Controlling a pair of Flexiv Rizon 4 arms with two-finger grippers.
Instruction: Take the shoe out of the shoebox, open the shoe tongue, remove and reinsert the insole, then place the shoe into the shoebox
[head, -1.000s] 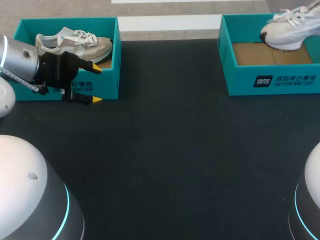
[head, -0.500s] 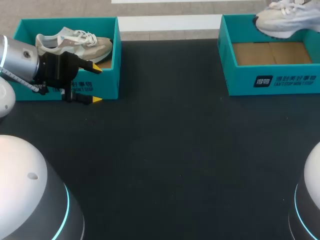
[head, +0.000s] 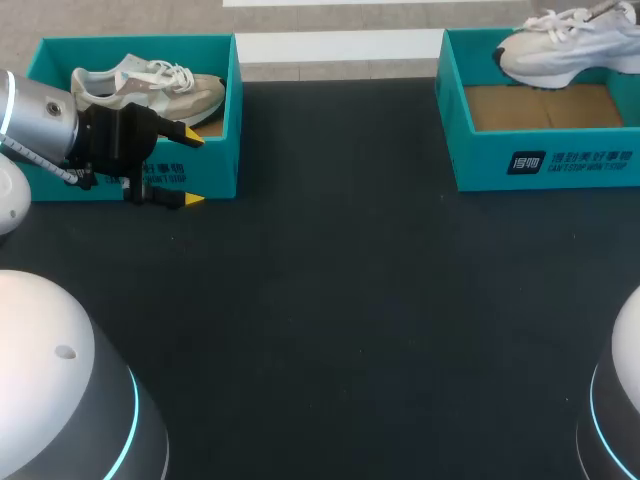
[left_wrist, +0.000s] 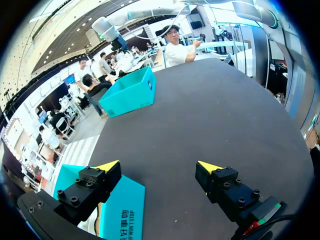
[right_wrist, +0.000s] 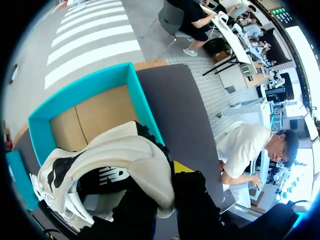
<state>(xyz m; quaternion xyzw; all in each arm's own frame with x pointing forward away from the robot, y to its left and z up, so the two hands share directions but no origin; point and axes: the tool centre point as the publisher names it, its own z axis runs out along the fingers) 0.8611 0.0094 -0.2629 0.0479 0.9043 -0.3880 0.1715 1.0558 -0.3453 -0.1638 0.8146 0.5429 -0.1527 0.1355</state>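
Right fingers (right_wrist: 192, 200) clamping white shoe (right_wrist: 115, 160), mostly hidden behind it

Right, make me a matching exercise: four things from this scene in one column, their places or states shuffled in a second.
Column one
1. beige shoe
2. white shoe
3. left claw
4. right shoebox

Column two
A. open, in front of the left shoebox
B. bare cardboard floor showing
C. lying in the left shoebox
D. up in the air over the right shoebox

Pairs: 1-C, 2-D, 3-A, 4-B
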